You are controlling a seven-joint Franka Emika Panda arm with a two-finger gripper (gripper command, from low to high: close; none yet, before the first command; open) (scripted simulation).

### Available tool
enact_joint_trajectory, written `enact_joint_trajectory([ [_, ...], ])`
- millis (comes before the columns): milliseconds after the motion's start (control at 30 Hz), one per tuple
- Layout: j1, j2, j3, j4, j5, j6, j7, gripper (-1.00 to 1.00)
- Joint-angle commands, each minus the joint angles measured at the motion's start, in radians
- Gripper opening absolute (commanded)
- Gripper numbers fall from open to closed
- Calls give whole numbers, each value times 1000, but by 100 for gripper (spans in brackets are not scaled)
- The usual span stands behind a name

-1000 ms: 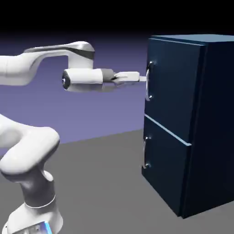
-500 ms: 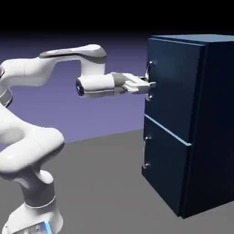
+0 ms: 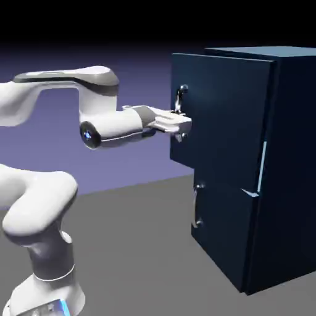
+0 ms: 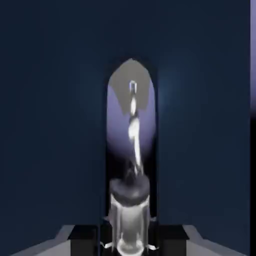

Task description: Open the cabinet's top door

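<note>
Right of centre in the exterior view, the cabinet (image 3: 293, 160) is seen with its top door (image 3: 225, 117) ajar, its handle side swung out toward the left of the frame. At upper centre, the top handle (image 3: 181, 95) is clamped between the jaws of the gripper (image 3: 179, 119). Below, the lower door (image 3: 225, 231) is shut. At the hand view's bottom edge, the top handle is flanked by the fingertips (image 4: 172, 241), and much of the frame is filled by dark blue
</note>
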Motion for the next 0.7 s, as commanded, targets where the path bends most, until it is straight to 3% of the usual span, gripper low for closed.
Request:
enact_joint_trajectory([
  [0,7,-8,-36,-14,-38,-29,4,-100],
  [333,-1,-24,-399,-71,-426,-321,9,-100],
  [667,-15,150,-761,26,-802,-648,-60,-100],
])
